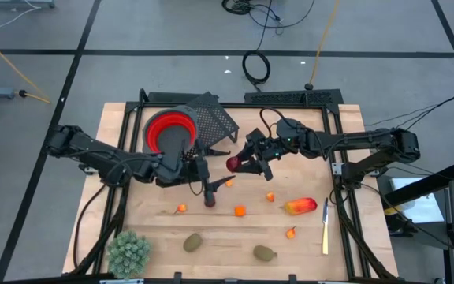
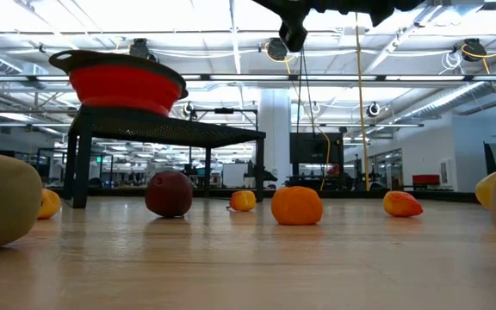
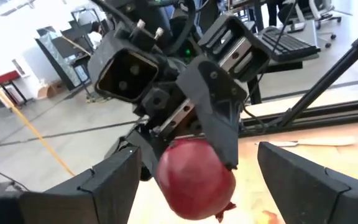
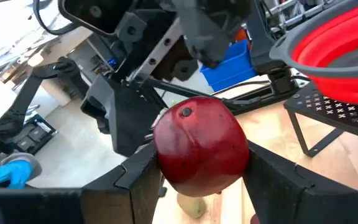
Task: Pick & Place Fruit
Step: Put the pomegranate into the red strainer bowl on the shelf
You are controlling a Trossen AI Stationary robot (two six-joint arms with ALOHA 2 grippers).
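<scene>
1. A red bowl [image 2: 126, 84] sits on a black mesh stand [image 2: 166, 133] toward the table's [image 2: 248, 267] far edge.
2. A dark red ball [image 2: 169, 193] rests just beside the stand.
3. An orange piece [image 2: 296, 205] lies mid-table.

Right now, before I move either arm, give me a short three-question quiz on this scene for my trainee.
1. True or false: the right gripper is shut on a dark red ball held above the table.
2. Where does the red bowl sit? A) on the mesh stand B) on the bare tabletop C) on the floor
3. Is the left gripper, which faces that ball, open or shut?

Key: 1 true; 2 A; 3 open.
</scene>
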